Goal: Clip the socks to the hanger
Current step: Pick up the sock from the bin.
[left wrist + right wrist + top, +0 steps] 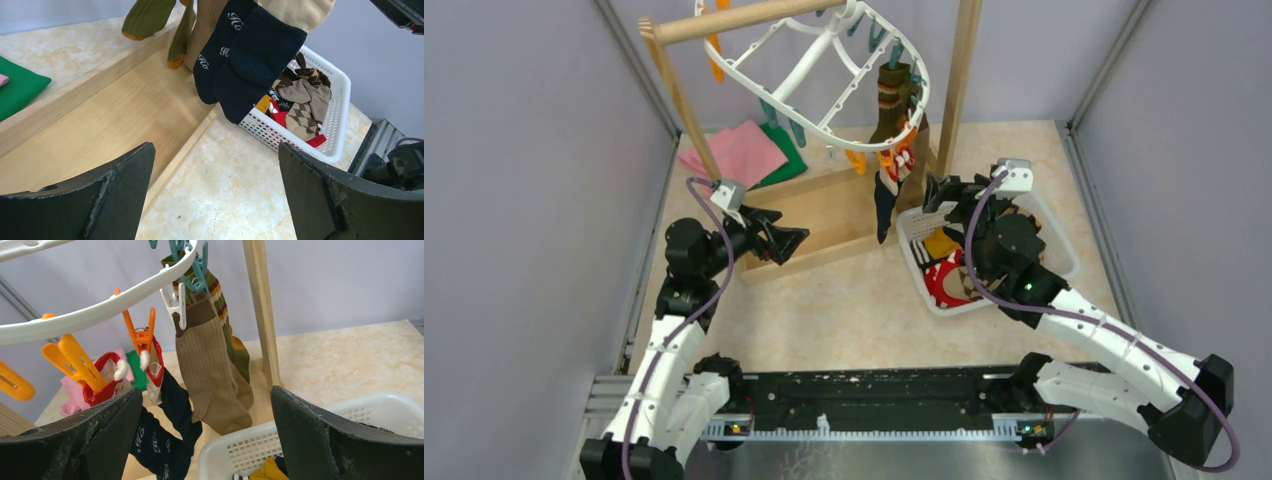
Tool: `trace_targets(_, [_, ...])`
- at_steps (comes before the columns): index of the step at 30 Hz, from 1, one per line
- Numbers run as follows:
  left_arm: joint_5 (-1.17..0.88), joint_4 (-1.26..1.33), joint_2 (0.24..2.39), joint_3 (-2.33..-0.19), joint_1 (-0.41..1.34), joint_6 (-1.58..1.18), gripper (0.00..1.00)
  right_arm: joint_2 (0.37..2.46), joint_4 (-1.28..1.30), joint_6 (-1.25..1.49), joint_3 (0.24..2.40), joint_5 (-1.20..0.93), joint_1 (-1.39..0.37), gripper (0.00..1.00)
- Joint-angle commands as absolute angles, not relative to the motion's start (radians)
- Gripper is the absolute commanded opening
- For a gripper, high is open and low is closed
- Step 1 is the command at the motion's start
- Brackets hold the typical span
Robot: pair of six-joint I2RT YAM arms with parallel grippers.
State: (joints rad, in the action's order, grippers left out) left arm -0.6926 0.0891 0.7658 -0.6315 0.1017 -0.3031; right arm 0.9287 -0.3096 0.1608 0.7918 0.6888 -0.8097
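The right gripper point(204, 390) has its two black fingers spread wide with nothing between them, poised over the far-left corner of the white perforated plastic basket point(913, 250) on the right side of the table. Inside that basket lie the unhung socks point(300, 102): a brown argyle one, something red, a mustard-yellow piece and darker ones, all heaped and overlapping. The left gripper point(786, 241) is likewise spread and empty, hovering on the left over the pale wooden base board point(125, 110) of the wooden pole rack point(724, 20) and pointing right toward the hung socks. Above and between the arms, the large white plastic oval hanger point(824, 62) dangles tilted from the pole. Its right rim already carries a brown-and-green striped pair point(894, 100) and, on orange clips point(75, 357), a navy pair point(884, 208) with red-and-white tops, whose toes hang near the basket's edge. Folded pink and green cloths point(746, 150) lie at the far left. Two things look likely to go wrong. The basket pile is tangled, so a grab may lift two socks at once or drag the light basket. The hanger also hangs free, so a nudge from either arm could swing it, spoiling the aim at a clip or tugging a hung sock loose.
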Motion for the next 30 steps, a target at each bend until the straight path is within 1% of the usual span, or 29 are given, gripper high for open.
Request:
trace_targets(1, [-0.719,0.149,0.759,-0.636,0.095,-0.319,0.99,0.917,-0.328,0.175,0.815,0.69,-0.815,0.99])
trace_targets(7, [-0.752,0.206,0.784,-0.613,0.095,-0.382,0.99,0.96,-0.293,0.107,0.828,0.742,-0.815,0.99])
trace_targets(11, [-0.763,0.286,0.814,-0.575,0.095,-0.481,0.99,1.006,-0.24,0.05,0.835,0.719,-0.797,0.99])
trace_targets(14, [-0.768,0.413,0.831,-0.504,0.095,-0.58,0.99,1.022,-0.13,0.072,0.848,0.576,-0.719,0.98])
trace_targets(16, [-0.777,0.513,0.848,-0.451,0.095,-0.653,0.99,1.028,-0.057,0.144,0.855,0.436,-0.619,0.96])
trace_targets(18, [-0.79,0.638,0.87,-0.398,0.095,-0.727,0.99,1.029,-0.029,0.176,0.836,0.27,-0.525,0.94])
trace_targets(19, [-0.801,0.696,0.886,-0.363,0.095,-0.761,0.99,1.03,-0.025,0.189,0.824,0.226,-0.487,0.94])
trace_targets(22, [-0.891,0.871,0.975,-0.328,0.096,-0.848,0.99,1.057,-0.01,0.235,0.79,0.133,-0.402,0.89])
trace_targets(24, [-0.941,0.951,1.043,-0.329,0.101,-0.894,0.99,1.09,-0.005,0.265,0.778,0.083,-0.366,0.83])
trace_targets(27, [-0.978,1.048,1.116,-0.322,0.107,-0.963,0.99,1.152,-0.002,0.291,0.769,0.058,-0.347,0.71])
trace_targets(30, [-0.978,1.062,1.139,-0.315,0.116,-0.974,0.99,1.204,0.031,0.301,0.761,0.04,-0.341,0.57])
